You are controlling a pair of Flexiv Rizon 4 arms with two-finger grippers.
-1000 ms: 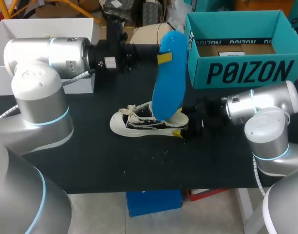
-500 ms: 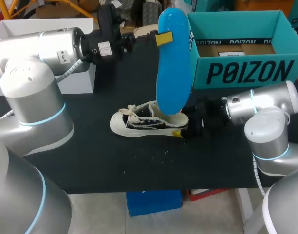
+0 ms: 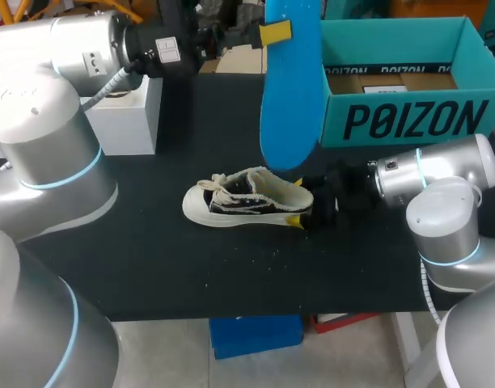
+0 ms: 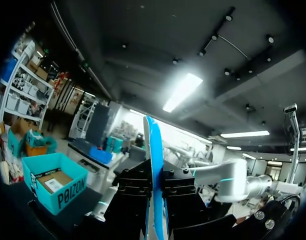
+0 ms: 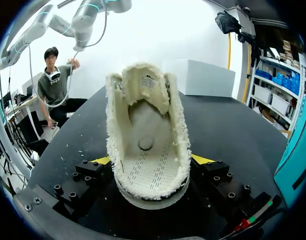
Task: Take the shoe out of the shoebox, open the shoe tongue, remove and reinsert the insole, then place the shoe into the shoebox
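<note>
On the black table (image 3: 150,267) the shoe (image 3: 247,198) rests on its sole with the toe toward my left arm's side. It is a low dark canvas sneaker with a cream rubber toe cap, white laces and a frayed, fuzzy cream collar. From the right wrist I see straight into it, down to a pale footbed with rows of small perforations. My right gripper (image 3: 302,217) is clamped on the heel, one yellow tip pressed against each side. My left gripper (image 3: 272,34) pinches the insole (image 3: 289,97), a smooth, bright blue, round-ended slab held upright in the air, its lower end well clear above the shoe. Beside it stands the open teal cardboard shoebox (image 3: 401,121), and a white box (image 3: 126,121) sits at the far left.
</note>
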